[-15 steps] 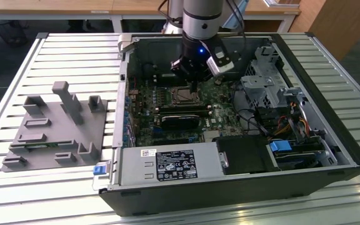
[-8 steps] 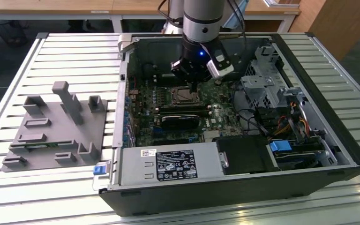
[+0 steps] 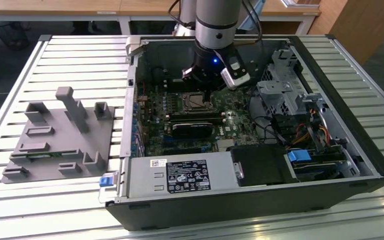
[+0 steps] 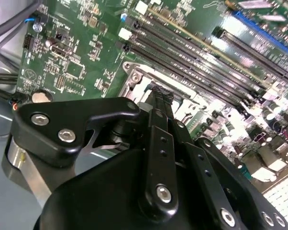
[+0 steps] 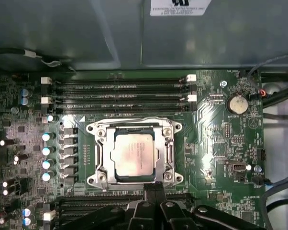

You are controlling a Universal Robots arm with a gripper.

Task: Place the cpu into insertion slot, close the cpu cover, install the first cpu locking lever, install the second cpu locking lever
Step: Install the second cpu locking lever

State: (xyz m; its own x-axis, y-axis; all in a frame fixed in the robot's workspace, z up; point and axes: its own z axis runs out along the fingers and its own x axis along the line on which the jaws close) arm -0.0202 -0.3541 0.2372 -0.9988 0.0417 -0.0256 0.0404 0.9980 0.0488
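The cpu (image 5: 136, 154), a flat square chip with a dull silver-tan top, lies in the insertion slot (image 3: 193, 101) on the green board. The cpu cover (image 5: 102, 152), a silver frame with a square window, lies flat around the chip. My gripper (image 5: 154, 187) stands just beside the socket's edge, its black fingers pressed together with nothing between them. In the second wrist view the fingertips (image 4: 159, 94) reach down to the silver rim of the socket (image 4: 134, 79). In the exterior view the gripper (image 3: 206, 93) hangs low inside the computer case, right by the socket.
Long black memory slots (image 5: 120, 96) run along one side of the socket, and more slots (image 4: 201, 52) lie close to the fingers. The case walls (image 3: 135, 65), a drive cage (image 3: 282, 95) and a power supply (image 3: 178, 175) ring the board. A grey fixture (image 3: 62, 132) sits at the exterior view's left.
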